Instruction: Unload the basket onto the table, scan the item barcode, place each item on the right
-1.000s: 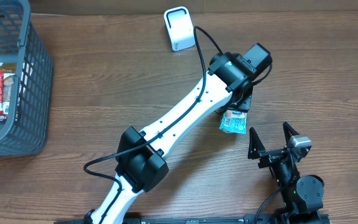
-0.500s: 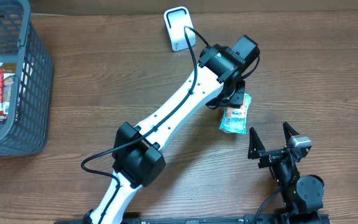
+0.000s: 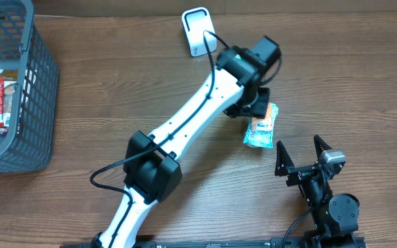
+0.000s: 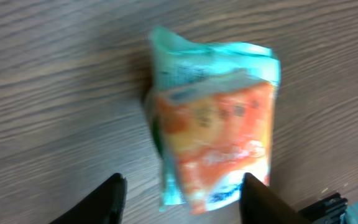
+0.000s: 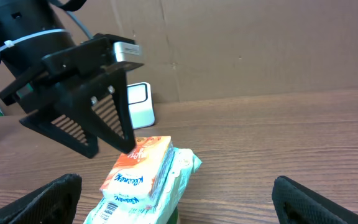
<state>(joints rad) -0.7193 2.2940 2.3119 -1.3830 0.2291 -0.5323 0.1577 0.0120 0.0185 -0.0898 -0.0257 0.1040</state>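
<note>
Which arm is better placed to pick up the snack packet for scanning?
Left. The left gripper sits right over the packet, jaws open; the right gripper is parked apart from it.

Bare table (image 3: 364,83) right of packet (image 3: 260,133); left arm (image 3: 198,114) across its left.

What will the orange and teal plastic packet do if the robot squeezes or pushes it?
The orange and teal plastic packet looks crinkly and soft, so it would probably dent rather than stay stiff. It sits propped up above the wooden table, so it likely slides and won't roll. Its smooth wrapper might be slippery.
</note>
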